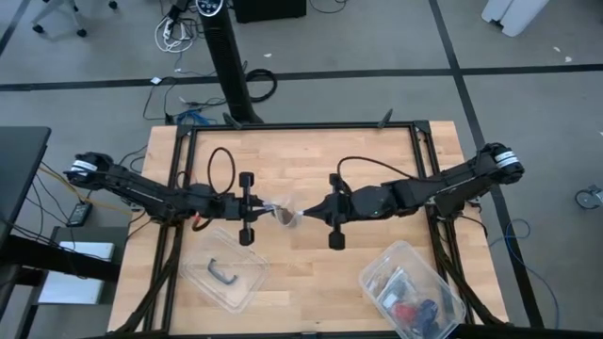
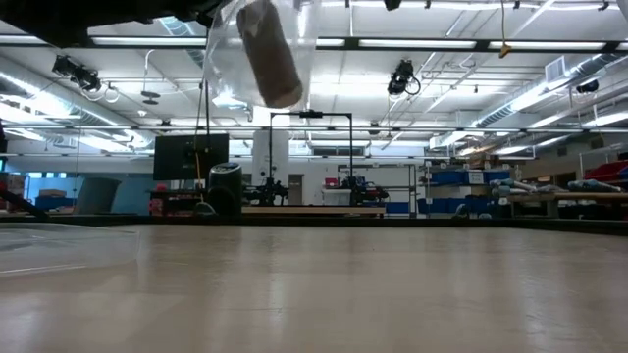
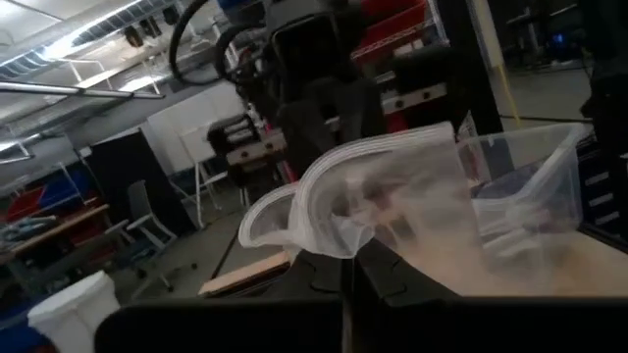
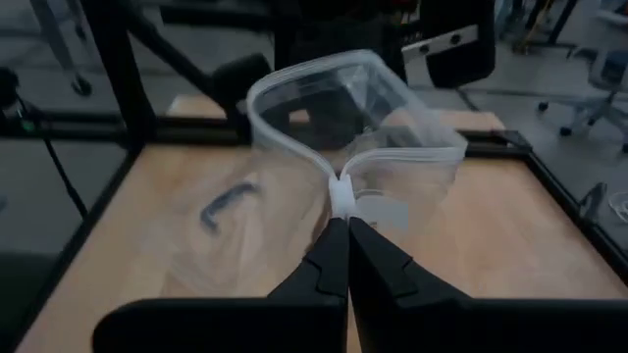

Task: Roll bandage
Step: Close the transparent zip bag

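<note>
Clear bag hung mid-table between arms, roll inside. Left gripper and right gripper pinching opposite rims, pulling mouth open for access.

A: Colours at the grippers?

B: Both black: left gripper, right gripper. Pinched between them is a clear bag with a whitish zip edge.

A: Inside the bag?

B: The bandage, a dark brown roll, plain, no pattern.

A: Underneath?

B: Light wood table, visible grain, black frame. Below the left gripper, a clear tub with a black handle piece. Off the right gripper's side, a clear bin holding red, blue and black bits.
</note>
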Controlling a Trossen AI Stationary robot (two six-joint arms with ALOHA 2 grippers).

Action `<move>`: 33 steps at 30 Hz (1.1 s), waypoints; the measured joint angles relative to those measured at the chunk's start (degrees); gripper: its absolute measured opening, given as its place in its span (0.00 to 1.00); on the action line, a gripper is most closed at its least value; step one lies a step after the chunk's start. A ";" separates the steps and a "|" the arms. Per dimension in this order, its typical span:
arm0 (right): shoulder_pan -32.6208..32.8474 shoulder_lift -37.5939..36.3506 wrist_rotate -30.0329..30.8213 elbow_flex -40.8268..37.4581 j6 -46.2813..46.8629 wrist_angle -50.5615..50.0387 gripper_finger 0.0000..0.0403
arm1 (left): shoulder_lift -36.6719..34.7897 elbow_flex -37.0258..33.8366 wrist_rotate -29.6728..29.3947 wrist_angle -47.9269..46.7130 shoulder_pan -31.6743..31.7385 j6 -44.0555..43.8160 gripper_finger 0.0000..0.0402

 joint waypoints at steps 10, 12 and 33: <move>1.79 -1.00 3.92 11.07 1.56 -18.87 0.00 | -0.48 -7.01 -0.96 8.78 0.01 -5.41 0.00; 1.39 -0.82 3.11 11.29 1.89 -19.32 0.00 | -0.31 -8.07 -0.78 8.54 0.04 -6.99 0.00; -1.55 9.68 5.47 11.17 7.76 -39.77 0.00 | -0.28 -8.77 -6.87 -11.90 0.04 -19.21 0.28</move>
